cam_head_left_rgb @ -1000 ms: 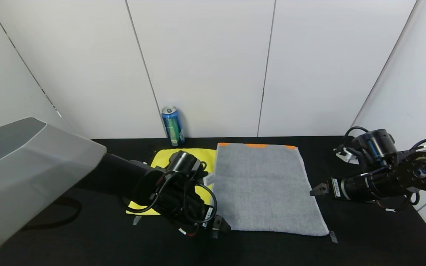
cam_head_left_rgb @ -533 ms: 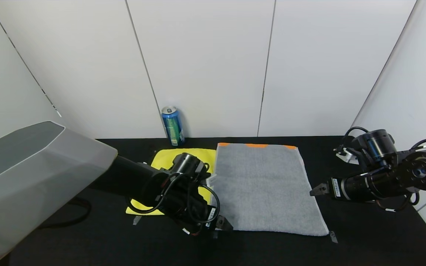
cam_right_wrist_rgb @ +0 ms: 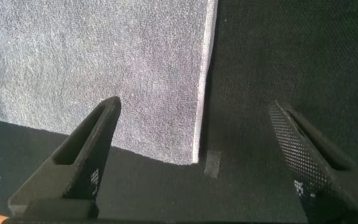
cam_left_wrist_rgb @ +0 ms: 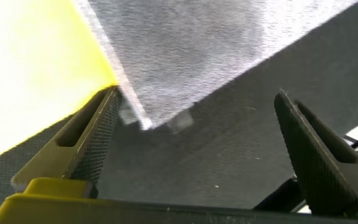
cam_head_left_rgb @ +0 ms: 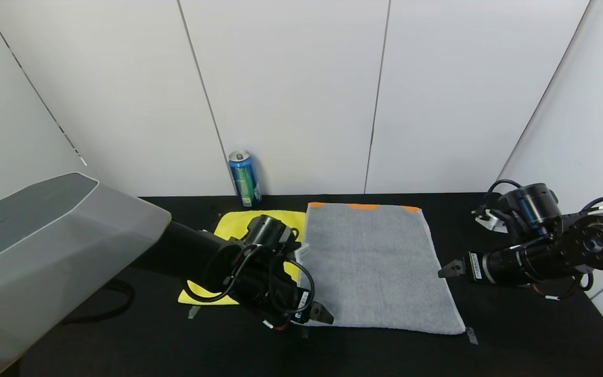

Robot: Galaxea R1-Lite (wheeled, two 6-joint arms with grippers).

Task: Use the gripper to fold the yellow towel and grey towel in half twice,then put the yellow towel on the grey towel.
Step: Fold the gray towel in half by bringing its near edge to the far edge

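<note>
The grey towel (cam_head_left_rgb: 375, 267) lies flat and unfolded in the middle of the black table, orange marks at its far end. The yellow towel (cam_head_left_rgb: 238, 222) lies flat to its left, partly hidden under my left arm. My left gripper (cam_head_left_rgb: 318, 314) is open, low over the grey towel's near left corner (cam_left_wrist_rgb: 145, 121); the yellow towel (cam_left_wrist_rgb: 36, 68) shows beside it. My right gripper (cam_head_left_rgb: 447, 270) is open, just off the grey towel's right edge. The right wrist view shows the grey towel's near right corner (cam_right_wrist_rgb: 194, 158) between the open fingers.
A blue and green can (cam_head_left_rgb: 244, 179) stands at the back by the wall, behind the yellow towel. Small tape marks lie on the black table (cam_head_left_rgb: 516, 335), one by the towel's near right corner (cam_right_wrist_rgb: 212, 163). White wall panels close the back and sides.
My left gripper has moved a little right and forward, towards the grey towel's near left corner. The right arm and both towels have not moved.
</note>
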